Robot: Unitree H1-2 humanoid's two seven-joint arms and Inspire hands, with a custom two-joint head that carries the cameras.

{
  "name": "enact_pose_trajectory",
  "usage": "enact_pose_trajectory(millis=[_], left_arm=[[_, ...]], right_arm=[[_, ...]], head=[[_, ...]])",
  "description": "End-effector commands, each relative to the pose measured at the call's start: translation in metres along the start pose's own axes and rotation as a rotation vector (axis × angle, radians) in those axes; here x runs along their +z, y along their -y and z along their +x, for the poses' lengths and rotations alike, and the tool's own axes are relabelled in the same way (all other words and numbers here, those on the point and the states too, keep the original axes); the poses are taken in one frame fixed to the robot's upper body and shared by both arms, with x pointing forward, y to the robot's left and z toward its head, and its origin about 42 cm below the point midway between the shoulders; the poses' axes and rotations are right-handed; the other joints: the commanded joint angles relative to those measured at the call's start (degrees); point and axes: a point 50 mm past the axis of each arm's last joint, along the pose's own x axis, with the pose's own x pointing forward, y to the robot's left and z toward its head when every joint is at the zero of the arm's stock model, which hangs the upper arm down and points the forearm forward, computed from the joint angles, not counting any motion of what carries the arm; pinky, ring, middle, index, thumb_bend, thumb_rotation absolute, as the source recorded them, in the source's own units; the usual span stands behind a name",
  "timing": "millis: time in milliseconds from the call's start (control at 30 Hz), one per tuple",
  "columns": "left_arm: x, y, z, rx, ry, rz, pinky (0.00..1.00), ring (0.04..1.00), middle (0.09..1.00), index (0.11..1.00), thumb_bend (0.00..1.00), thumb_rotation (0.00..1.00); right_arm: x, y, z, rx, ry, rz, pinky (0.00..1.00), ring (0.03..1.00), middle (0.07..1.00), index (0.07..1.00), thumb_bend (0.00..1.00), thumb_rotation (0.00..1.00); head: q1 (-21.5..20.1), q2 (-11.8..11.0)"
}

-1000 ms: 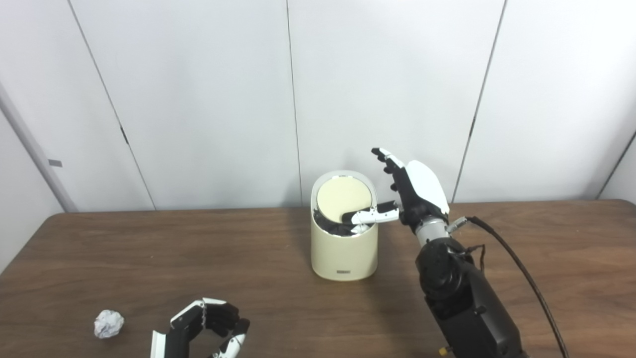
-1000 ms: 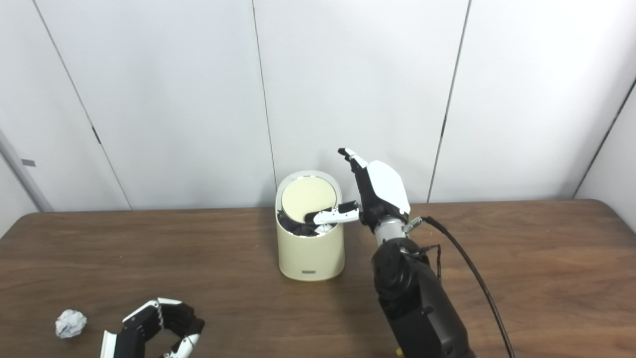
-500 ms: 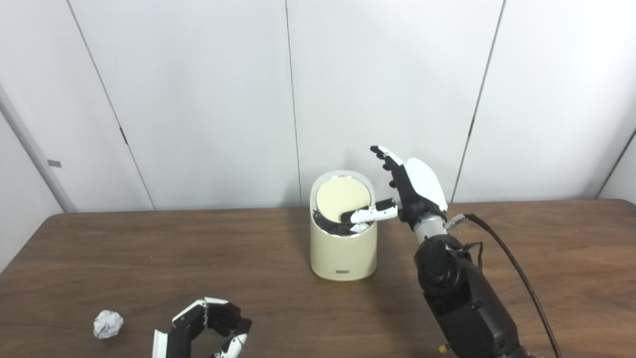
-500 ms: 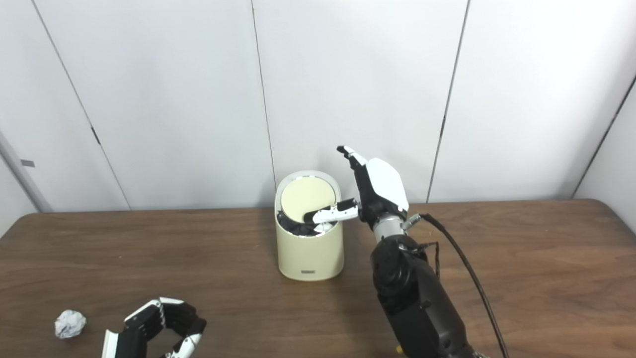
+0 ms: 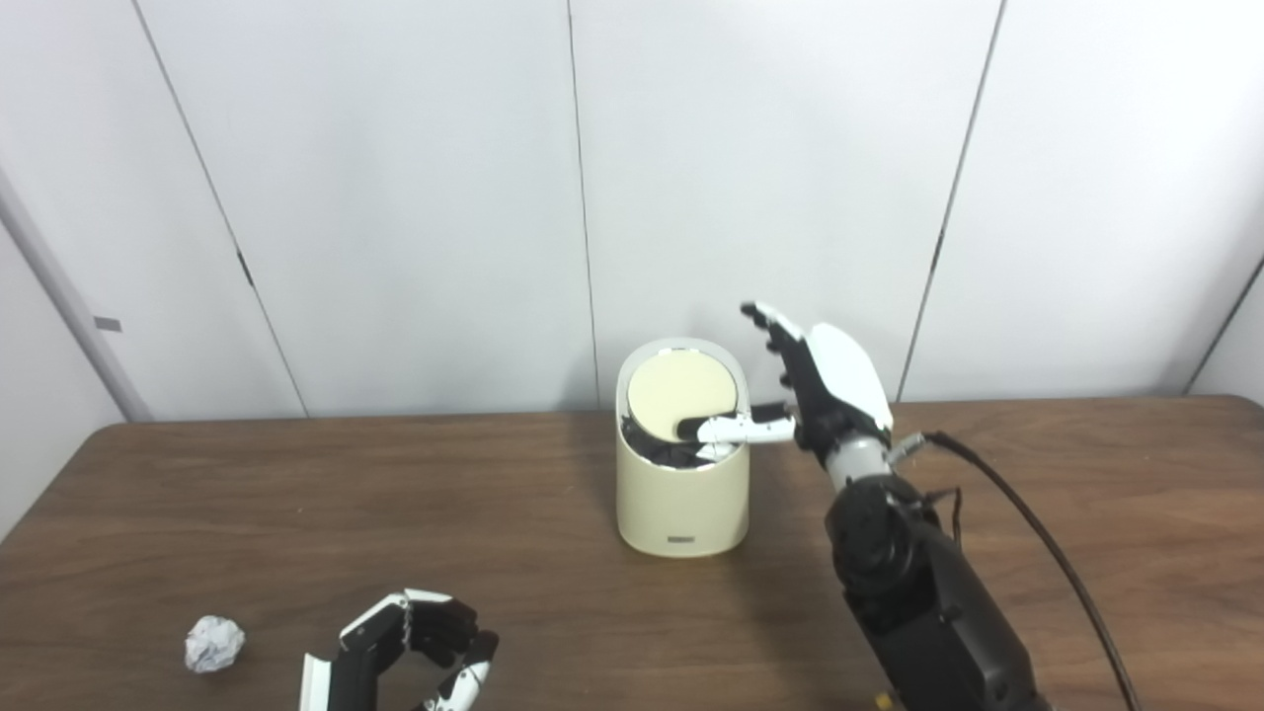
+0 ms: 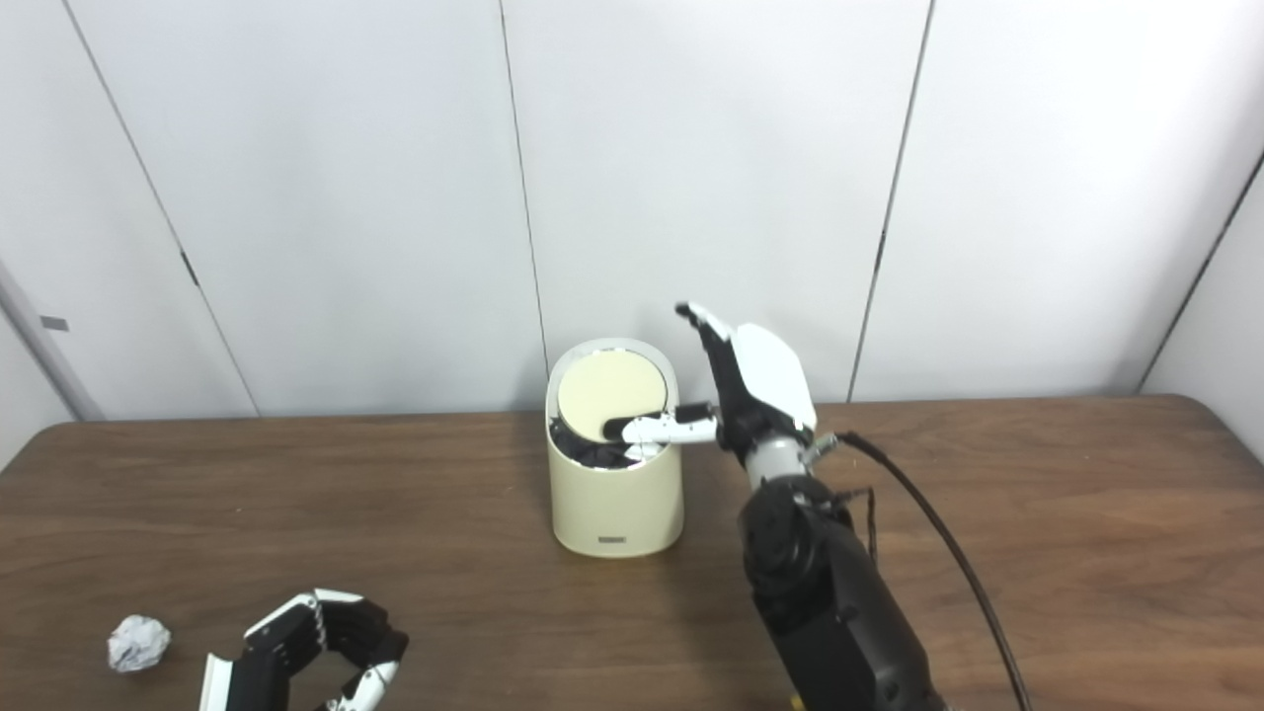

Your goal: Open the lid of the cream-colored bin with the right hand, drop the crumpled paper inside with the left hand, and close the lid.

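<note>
Cream-colored bin [image 5: 680,489] stands mid-table, lid [image 5: 682,398] tilted up; right hand [image 5: 820,380] at its 3 o'clock, fingers spread, thumb against the lid; crumpled paper [image 5: 214,643] lies at 8 o'clock; left hand [image 5: 410,647] beside it, curled, empty.

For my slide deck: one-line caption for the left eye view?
Right hand props the bin lid open; crumpled paper waits beside left hand.

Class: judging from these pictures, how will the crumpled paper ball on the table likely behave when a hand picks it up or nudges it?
The paper ball looks small and creased, so probably light and squashable. Its roundish shape suggests it may roll or skid on the smooth table if nudged.
</note>
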Motion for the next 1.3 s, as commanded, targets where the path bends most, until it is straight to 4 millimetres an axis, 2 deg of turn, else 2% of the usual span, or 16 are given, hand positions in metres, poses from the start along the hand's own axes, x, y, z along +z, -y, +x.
enact_pose_trajectory(millis=[0, 233, 467, 733, 933, 1267], left_arm=[[0.006, -0.004, -0.001, 0.013, 0.032, -0.004, 0.39, 0.451, 0.485, 0.483, 0.48, 0.06], [0.007, -0.004, 0.000, 0.010, 0.033, 0.002, 0.39, 0.449, 0.482, 0.483, 0.48, 0.06], [0.006, -0.004, -0.001, 0.012, 0.023, -0.020, 0.39, 0.449, 0.482, 0.483, 0.48, 0.06], [0.004, -0.006, -0.002, 0.007, 0.026, -0.014, 0.39, 0.450, 0.484, 0.484, 0.48, 0.06], [0.003, -0.008, -0.001, 0.008, 0.028, -0.017, 0.39, 0.448, 0.483, 0.483, 0.48, 0.06], [0.001, -0.010, 0.000, 0.008, 0.024, -0.023, 0.39, 0.448, 0.479, 0.483, 0.48, 0.06]], right_arm=[[0.021, 0.021, 0.007, -0.064, 0.062, 0.020, 0.66, 0.818, 0.876, 0.883, 0.90, 0.72], [0.016, 0.022, 0.003, -0.061, 0.066, 0.027, 0.67, 0.814, 0.873, 0.880, 0.89, 0.82], [0.013, 0.025, -0.002, -0.055, 0.077, 0.045, 0.67, 0.815, 0.872, 0.881, 0.87, 0.84], [0.003, 0.031, -0.014, -0.055, 0.098, 0.089, 0.62, 0.783, 0.859, 0.879, 0.93, 0.91], [-0.012, 0.045, -0.034, -0.065, 0.127, 0.198, 0.69, 0.827, 0.881, 0.887, 1.00, 0.93], [-0.023, 0.071, -0.076, -0.200, 0.325, 0.348, 0.74, 0.835, 0.853, 0.855, 0.92, 0.88]], head=[[-0.17, -0.02], [-0.29, -0.06], [-0.29, -0.14], [-0.30, -0.27], [-0.76, -0.50], [-0.83, -0.63]])
